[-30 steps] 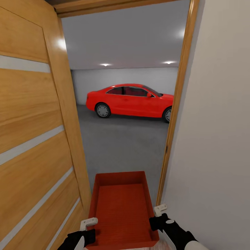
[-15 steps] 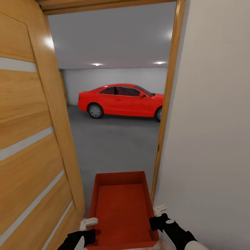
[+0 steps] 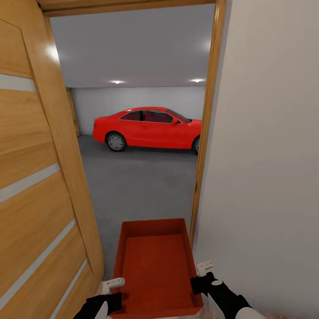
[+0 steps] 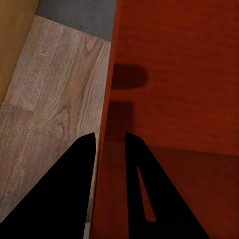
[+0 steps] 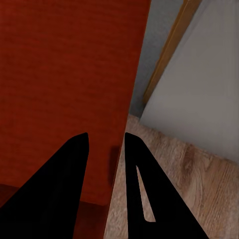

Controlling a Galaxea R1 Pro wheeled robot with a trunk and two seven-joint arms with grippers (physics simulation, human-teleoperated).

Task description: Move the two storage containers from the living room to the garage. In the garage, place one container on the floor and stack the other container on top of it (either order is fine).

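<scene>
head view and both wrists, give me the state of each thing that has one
bin: open-top, empty, carried level, one gripper on each side wall
left gripper: shut on the bin's left wall
right gripper: shut on the bin's right wall
door: open
car: parked, doors shut
ceiling lights: on

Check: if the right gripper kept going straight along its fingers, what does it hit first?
Probably the bottom of the storage container it is holding. The right gripper is clamped on the storage container wall, pointing down into it; depth is uncertain.
</scene>
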